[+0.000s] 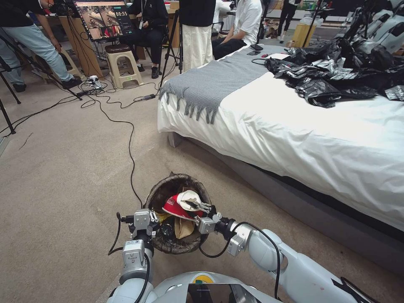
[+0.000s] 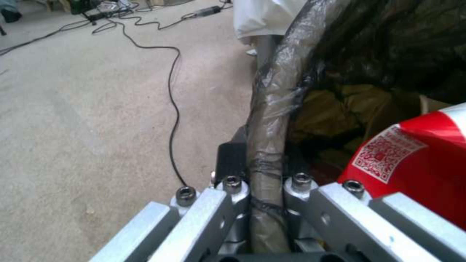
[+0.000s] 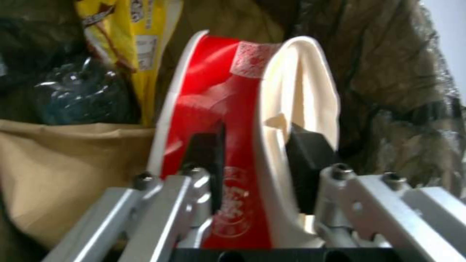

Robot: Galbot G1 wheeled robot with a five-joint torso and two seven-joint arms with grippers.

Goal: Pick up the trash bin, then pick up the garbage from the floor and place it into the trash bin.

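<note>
The left end effector (image 2: 266,189) is clenched on the bag-covered rim of the trash bin (image 1: 165,191), one finger outside the wall and one inside, holding the bin above the carpet (image 1: 63,168) beside the bed (image 1: 294,139). The bin's white wall is hidden in the head view by the dark liner folded over it, and in the left wrist view the rim runs out of the picture past the fingers. The right end effector (image 1: 205,206) reaches over the bin's mouth from the opposite side and is letting go of a crushed red-and-white paper cup (image 3: 252,120), its pads apart on either side of the flattened cup wall. Beyond those fingers, deeper in the bin, lie a yellow snack wrapper (image 3: 131,43), a tan flat packet (image 3: 63,171) and a dark crinkled lump that is hard to make out. A black cable (image 1: 128,147) trails across the carpet beyond the left end effector.
</note>
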